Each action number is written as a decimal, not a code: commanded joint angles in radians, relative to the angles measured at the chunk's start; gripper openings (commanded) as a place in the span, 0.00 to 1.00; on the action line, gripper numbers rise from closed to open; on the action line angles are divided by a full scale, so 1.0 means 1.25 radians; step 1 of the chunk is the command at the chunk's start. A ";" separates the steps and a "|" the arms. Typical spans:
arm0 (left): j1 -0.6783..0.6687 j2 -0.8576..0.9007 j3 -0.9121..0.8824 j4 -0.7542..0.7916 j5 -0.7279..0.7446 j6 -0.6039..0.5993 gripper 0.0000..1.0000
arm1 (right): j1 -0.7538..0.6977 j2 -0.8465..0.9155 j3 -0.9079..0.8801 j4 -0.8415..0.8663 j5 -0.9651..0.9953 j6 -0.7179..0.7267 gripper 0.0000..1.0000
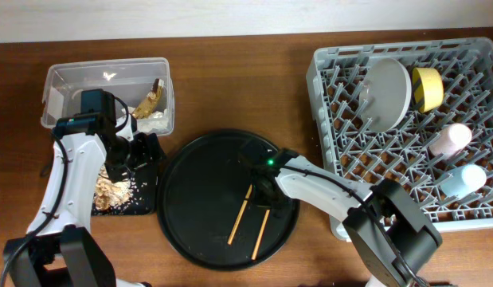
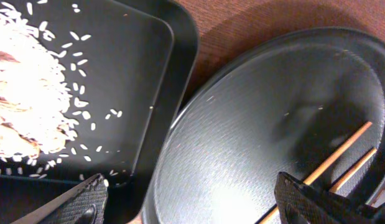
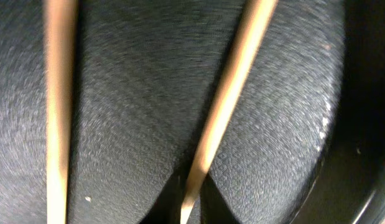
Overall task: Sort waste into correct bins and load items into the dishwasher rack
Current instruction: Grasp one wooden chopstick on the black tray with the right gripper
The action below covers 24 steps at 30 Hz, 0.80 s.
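Right hand (image 1: 262,194) pinches one chopstick (image 3: 223,106) on round tray (image 1: 198,231); left hand (image 2: 192,199) spread, over black tray (image 2: 148,74).

The brown wooden table (image 1: 230,80) carries a large round black tray (image 1: 202,199) near its middle, with a shallow black tray (image 1: 146,199) touching that tray's left edge, a clear plastic tub (image 1: 107,62) up-left of it, and the grey dishwasher rack (image 1: 365,49) just to its right.

Tan chopsticks (image 1: 240,217) lie on a black, fine-grained round tray (image 1: 198,199).
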 commanded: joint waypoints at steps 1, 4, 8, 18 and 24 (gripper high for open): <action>0.003 -0.015 0.001 -0.001 0.001 -0.006 0.85 | 0.010 0.031 -0.010 0.009 -0.085 0.009 0.04; 0.003 -0.015 0.001 -0.001 0.001 -0.006 0.85 | 0.010 0.030 -0.010 0.009 -0.084 0.012 0.04; 0.003 -0.015 0.001 -0.001 0.001 -0.006 0.85 | -0.002 0.028 -0.008 0.009 -0.080 0.007 0.04; 0.003 -0.015 0.001 -0.001 0.001 -0.006 0.85 | -0.119 -0.031 0.076 -0.065 -0.001 -0.194 0.04; 0.003 -0.015 0.001 -0.001 0.001 -0.006 0.85 | -0.191 -0.123 0.208 -0.197 0.015 -0.334 0.04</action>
